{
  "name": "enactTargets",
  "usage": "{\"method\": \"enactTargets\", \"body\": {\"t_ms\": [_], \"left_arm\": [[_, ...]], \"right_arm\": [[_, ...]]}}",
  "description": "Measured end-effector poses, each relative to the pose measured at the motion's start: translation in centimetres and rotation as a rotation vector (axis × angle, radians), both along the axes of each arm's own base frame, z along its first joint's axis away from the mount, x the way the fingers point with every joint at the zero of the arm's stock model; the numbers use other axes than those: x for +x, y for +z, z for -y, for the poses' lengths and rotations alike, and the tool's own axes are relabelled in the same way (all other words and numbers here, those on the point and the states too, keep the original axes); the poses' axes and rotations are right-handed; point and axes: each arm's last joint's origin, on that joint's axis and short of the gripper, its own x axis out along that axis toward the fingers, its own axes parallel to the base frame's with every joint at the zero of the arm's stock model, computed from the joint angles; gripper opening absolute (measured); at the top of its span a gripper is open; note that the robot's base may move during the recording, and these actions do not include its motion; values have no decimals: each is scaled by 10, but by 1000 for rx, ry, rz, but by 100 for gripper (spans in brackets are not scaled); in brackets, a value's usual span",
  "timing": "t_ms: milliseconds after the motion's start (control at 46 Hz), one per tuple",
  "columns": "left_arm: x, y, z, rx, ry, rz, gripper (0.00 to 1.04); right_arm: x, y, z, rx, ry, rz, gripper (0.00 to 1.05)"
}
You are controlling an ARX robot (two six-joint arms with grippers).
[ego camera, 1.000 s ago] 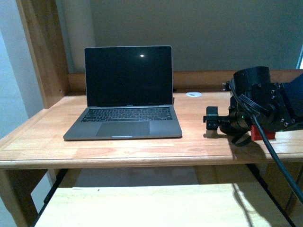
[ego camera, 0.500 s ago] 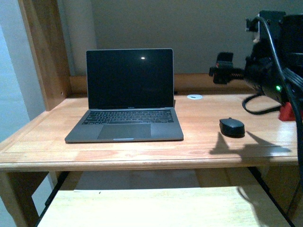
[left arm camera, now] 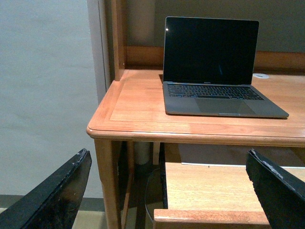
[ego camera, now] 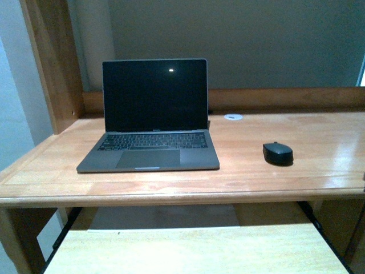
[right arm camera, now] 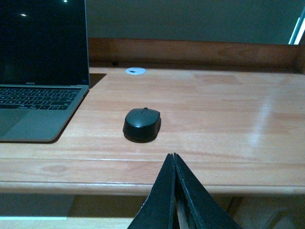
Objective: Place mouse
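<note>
While the right gripper hangs off the desk's front edge with its dark fingers pressed together on nothing, the mouse lies apart from it on the wooden desk, right of the open grey laptop. Both left gripper fingers stand wide apart, below and either side of the desk's corner. Glossy, pale wood reflects light. Small and oval, the black mouse has a smooth domed top.

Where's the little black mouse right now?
In the front view, the mouse sits on the wooden desk, to the right of the open laptop and not touching it.
</note>
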Motion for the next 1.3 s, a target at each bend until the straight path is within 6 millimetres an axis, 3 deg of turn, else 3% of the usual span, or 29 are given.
{"method": "enactTargets", "body": {"t_ms": [239, 630, 1304], "left_arm": [[0, 0, 0, 0, 0, 0, 98], [0, 0, 0, 0, 0, 0, 98], [0, 0, 0, 0, 0, 0, 98]], "right_arm": [[-35, 5, 13, 1, -4, 21, 2], [-87, 2, 12, 1, 2, 3, 2], [-129, 10, 12, 1, 2, 30, 2]]}}
